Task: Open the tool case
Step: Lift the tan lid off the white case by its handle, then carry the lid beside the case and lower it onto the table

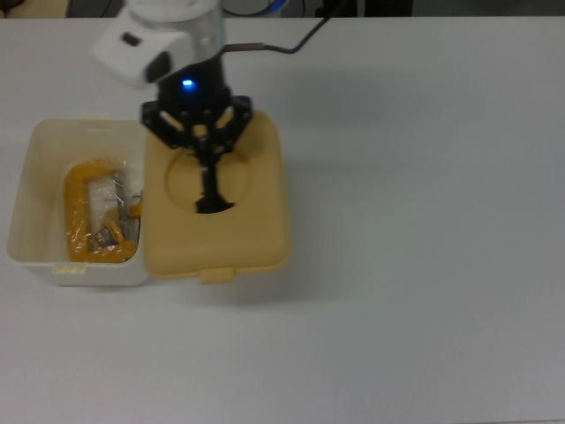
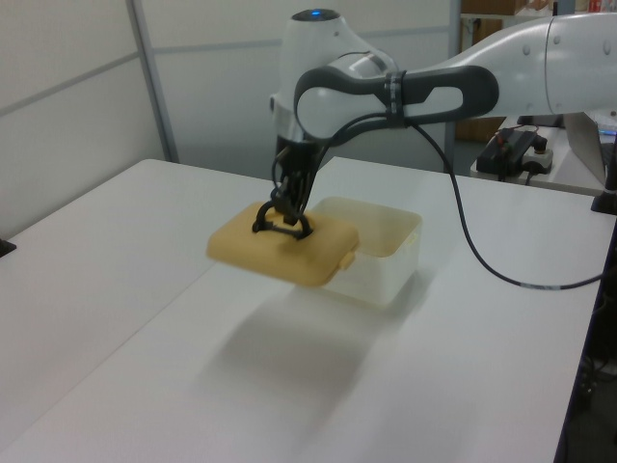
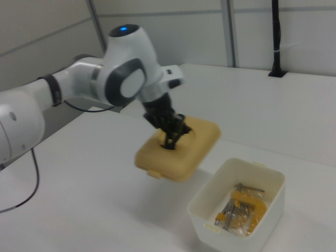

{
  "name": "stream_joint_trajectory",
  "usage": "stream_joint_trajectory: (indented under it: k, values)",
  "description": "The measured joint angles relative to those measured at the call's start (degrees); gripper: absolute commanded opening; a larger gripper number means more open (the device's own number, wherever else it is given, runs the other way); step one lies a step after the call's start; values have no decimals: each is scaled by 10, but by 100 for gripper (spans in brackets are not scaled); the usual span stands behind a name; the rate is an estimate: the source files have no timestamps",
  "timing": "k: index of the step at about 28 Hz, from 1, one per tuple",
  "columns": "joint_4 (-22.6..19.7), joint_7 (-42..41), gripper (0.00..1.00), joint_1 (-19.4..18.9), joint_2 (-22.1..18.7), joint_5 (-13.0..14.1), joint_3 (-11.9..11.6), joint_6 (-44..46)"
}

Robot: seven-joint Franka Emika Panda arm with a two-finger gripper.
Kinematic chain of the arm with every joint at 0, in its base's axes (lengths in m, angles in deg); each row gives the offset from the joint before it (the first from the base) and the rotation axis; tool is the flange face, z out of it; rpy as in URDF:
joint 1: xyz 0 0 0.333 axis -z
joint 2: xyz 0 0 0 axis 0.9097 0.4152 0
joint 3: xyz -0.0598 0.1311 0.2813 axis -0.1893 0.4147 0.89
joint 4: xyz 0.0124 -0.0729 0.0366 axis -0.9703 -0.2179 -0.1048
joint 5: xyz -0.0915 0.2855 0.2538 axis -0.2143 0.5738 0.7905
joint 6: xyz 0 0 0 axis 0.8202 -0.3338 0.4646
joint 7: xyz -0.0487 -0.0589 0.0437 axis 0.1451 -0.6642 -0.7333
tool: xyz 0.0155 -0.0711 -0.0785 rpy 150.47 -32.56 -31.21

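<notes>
— Where's the lid (image 1: 221,212)?
— Hanging by its handle (image 2: 281,223) from the closed gripper (image 1: 208,181), clear of the box (image 1: 40,190), beside it on the top view's right, above the table (image 1: 424,265).

The robot arm (image 2: 453,82) is big, round and smooth. Most of it is shiny white, with dark grey bands around the joints. A small blue light (image 2: 310,14) glows on top of the round end part above the lid (image 2: 284,253). Another blue light (image 1: 187,85) shines on the black part lower down. A thin black cable (image 2: 463,231) hangs from the arm in a long loop. The gripper (image 1: 208,168) is black, with thin, bony-looking fingers.
</notes>
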Motion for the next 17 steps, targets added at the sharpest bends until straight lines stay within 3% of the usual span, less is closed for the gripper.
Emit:
stream_joint_trajectory:
  k: [7, 11, 17]
  values:
    - [-39, 69, 0, -68, -21, 0, 0, 1]
    - [-66, 89, 0, -92, -21, 0, 0, -1]
    - [-134, 101, 0, -113, -19, -1, 0, -77]
